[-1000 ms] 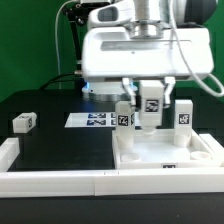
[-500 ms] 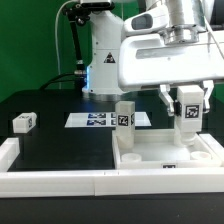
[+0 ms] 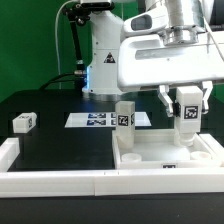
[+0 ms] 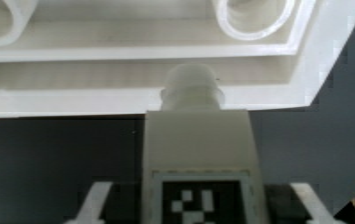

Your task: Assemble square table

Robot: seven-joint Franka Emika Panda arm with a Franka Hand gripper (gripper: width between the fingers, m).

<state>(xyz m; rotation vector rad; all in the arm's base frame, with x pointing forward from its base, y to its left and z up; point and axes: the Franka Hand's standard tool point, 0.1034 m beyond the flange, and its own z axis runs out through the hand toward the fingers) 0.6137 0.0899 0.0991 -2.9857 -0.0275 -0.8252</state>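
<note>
clamped in the gripper [image 3: 186,104]: a light, stiff, probably slick plastic leg [image 4: 199,150]; best pinched on flat sides, peg left free.

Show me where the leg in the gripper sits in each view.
Exterior view: held leg upright on the exterior view's right, over the square panel's front right corner.
Wrist view: held leg fills the middle, tag facing the camera, peg toward the panel.
Shared landmark: the white square panel.
</note>
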